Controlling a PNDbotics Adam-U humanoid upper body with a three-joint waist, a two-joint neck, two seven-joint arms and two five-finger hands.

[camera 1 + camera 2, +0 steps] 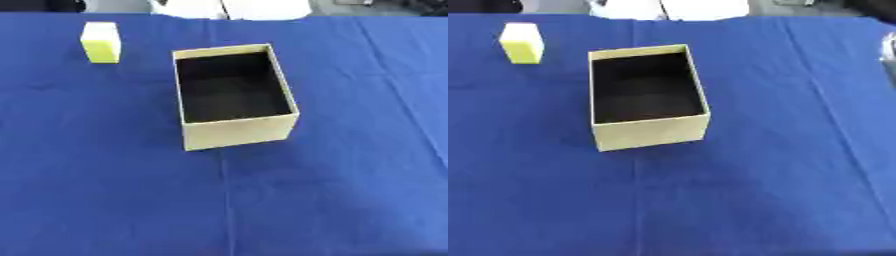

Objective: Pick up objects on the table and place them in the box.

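Cardboard box (238, 131) sits near the middle of my worktop (332, 190), open at the top, its tan walls standing upright and its inside dark. I can see no object lying in it, though the floor of the box is in deep shadow. The box is turned slightly askew to the worktop's edges, with its near wall facing me and its long sides running away from me.

Off to my left and farther back stands a small yellow block (101, 43), paler on its top face and brighter yellow on the side that faces me. It rests on the blue cloth, well apart from the box, with bare cloth between the two. It is the only loose object I can make out on the worktop.

The blue cloth covers the whole worktop and shows fold creases, one running straight toward me from under the box's near wall. White shapes show past the far edge of the cloth; I cannot make out what they are.

Neither of my hands shows clearly in either eye view. At the right edge of the right eye view there is a pale blurred sliver, too vague for me to name. So I cannot tell whether my fingers are apart or together.
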